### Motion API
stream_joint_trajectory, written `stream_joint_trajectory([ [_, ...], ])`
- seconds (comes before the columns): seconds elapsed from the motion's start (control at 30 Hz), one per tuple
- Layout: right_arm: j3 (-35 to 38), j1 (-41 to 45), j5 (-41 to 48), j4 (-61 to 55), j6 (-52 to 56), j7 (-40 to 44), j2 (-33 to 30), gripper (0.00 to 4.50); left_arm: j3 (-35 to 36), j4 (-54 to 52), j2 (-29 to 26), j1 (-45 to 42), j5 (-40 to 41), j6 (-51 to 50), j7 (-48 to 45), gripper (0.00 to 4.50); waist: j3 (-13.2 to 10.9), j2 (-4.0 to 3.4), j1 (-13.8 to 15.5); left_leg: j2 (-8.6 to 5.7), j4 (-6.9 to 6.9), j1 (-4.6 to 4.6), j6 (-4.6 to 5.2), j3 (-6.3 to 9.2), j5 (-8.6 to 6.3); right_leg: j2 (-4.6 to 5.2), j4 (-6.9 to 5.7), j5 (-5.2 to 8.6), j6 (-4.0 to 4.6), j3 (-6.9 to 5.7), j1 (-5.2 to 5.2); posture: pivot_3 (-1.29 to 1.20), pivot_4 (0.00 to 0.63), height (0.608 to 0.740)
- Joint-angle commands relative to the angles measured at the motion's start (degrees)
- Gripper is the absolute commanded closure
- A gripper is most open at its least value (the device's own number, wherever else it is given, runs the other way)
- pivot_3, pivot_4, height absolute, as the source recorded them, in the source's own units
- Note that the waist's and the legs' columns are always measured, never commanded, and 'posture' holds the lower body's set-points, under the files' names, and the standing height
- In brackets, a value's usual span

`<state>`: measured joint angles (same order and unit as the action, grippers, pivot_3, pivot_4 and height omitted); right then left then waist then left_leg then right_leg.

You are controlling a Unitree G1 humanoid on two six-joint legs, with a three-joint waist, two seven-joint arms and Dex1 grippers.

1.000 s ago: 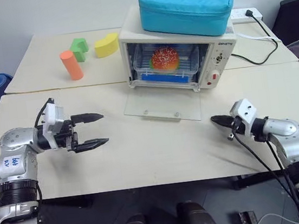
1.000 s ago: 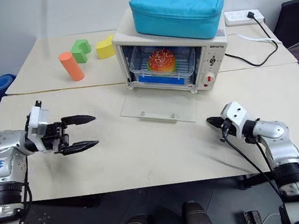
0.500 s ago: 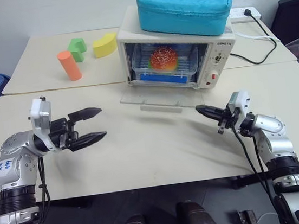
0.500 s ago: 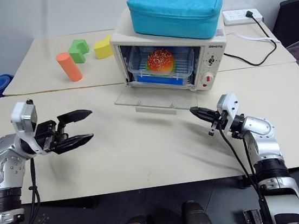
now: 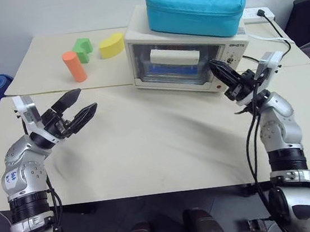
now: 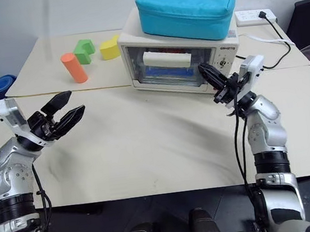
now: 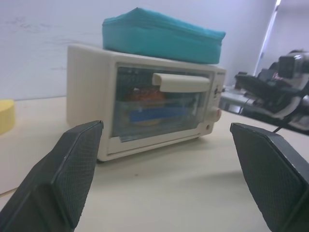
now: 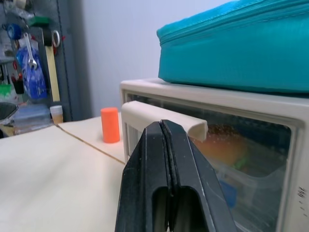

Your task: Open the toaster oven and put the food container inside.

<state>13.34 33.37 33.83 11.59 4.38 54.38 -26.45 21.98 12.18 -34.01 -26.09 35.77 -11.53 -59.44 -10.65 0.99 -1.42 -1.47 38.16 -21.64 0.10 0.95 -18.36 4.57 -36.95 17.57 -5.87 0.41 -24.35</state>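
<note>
Looks like a lab/test room w/ a workshop corner, not a home kitchen. Two plain beige counters (image 5: 148,151) pushed together, bare pale walls. Toaster oven (image 5: 188,61) sits as a prop, turquoise bag (image 5: 195,6) on top, foam shape blocks nearby: orange cylinder (image 5: 73,66), green block (image 5: 83,50), yellow piece (image 5: 111,45). White power strip (image 5: 255,14) w/ black cable on the counter. Right wrist view: tools hung on a dark wall rack (image 8: 29,53), incl. a wrench.
</note>
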Motion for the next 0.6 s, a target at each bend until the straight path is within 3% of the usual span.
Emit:
stream_joint_trajectory([
  [0.03,-0.32,-3.96,0.32,-6.64,2.12,6.1,-5.99,3.61,-0.7,-0.29,-4.21,3.05,-3.46,4.35,-4.34,0.0,0.0,0.0,-0.03,0.01,-0.02,0.0,0.0,0.01,-0.02,-0.01,0.02,0.0,0.0,0.0,0.0,0.0,0.15,0.74],
  [0.2,-0.1,-15.7,-0.8,-12.16,0.47,14.13,-12.9,1.99,-0.68,-3.27,-8.78,12.94,-6.2,4.43,-6.23,0.0,0.0,0.0,-0.23,0.05,-0.08,0.04,0.04,-0.08,-0.04,-0.03,0.08,0.0,0.0,0.08,0.0,0.0,0.15,0.74],
  [0.4,-0.75,-28.45,-3.96,-13.51,-9.02,19.57,-12.47,0.04,3.07,-6.81,-9.1,25.07,-7.75,7.85,-3.85,0.0,0.0,0.0,-0.06,0.12,-0.08,0.15,0.34,-0.05,-0.24,0.0,0.37,0.02,0.04,0.1,0.14,0.0,0.15,0.74],
  [0.6,-1.94,-32.41,-5.15,-14.13,-13.16,19.77,-11.25,0.04,3.97,-9.58,-7.6,28.89,-10.16,13.01,0.67,0.0,-0.01,-0.01,-0.03,0.2,-0.13,0.62,0.36,0.07,-0.35,0.01,0.67,0.05,0.09,0.0,0.72,0.0,0.15,0.74],
])
